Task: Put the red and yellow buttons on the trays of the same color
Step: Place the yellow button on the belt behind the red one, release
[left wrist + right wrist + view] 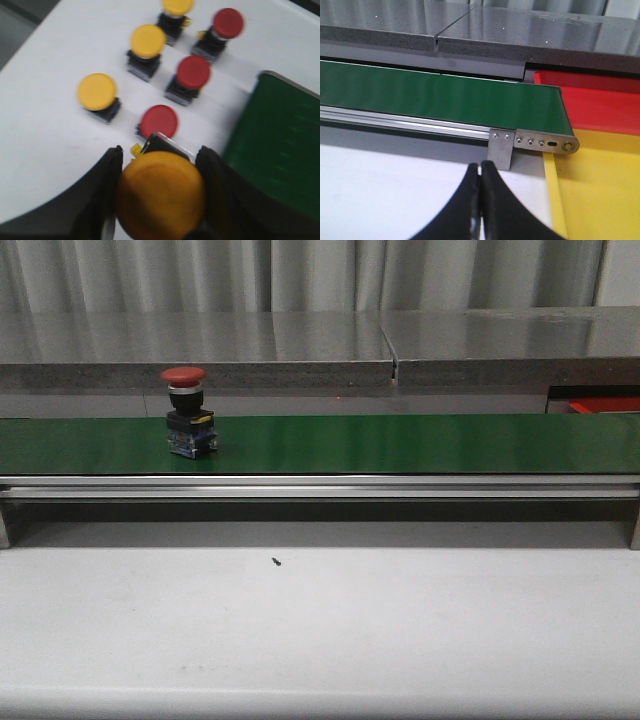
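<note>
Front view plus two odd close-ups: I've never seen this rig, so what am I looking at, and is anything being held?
It is a two-armed robot sorting push buttons by colour. The front view looks over a white table at a green conveyor belt carrying one red button. The close-ups come from wrist cameras. The left gripper holds a yellow button above six spare buttons, three yellow and three red. The right gripper is shut and empty, near the belt's end, where a red tray and a yellow tray wait.

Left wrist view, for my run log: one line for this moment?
left end effector: holds yellow button | right end effector: shut, empty | belt: red button
</note>
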You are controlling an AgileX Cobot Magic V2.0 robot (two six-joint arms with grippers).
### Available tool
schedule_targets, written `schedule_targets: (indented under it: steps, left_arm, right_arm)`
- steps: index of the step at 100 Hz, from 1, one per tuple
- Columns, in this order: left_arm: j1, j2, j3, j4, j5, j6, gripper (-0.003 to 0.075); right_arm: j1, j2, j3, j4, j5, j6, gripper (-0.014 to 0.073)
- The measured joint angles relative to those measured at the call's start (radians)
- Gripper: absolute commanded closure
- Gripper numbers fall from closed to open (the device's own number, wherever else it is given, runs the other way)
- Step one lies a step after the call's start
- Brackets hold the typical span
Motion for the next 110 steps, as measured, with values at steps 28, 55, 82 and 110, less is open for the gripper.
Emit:
schedule_targets:
  steps: [28,55,82,110]
  left_arm:
    - [-0.216,0.055,-0.012,-0.006,0.01,0.025,0.0739]
    - [-0.258,0.2,-0.144,-0.006,0.054,0.025,0.0738]
    - [-0.258,0.295,-0.242,-0.008,0.119,0.025,0.0699]
    - [-0.262,0.31,-0.29,-0.013,0.169,0.041,0.0137]
  right_arm:
    - [0.0,0.0,0.0,0.0,0.0,0.0,0.0711]
    - [0.0,0.0,0.0,0.0,0.0,0.0,0.0711]
    - [0.0,0.0,0.0,0.0,0.0,0.0,0.0711]
    - [0.0,0.0,0.0,0.0,0.0,0.0,0.0711]
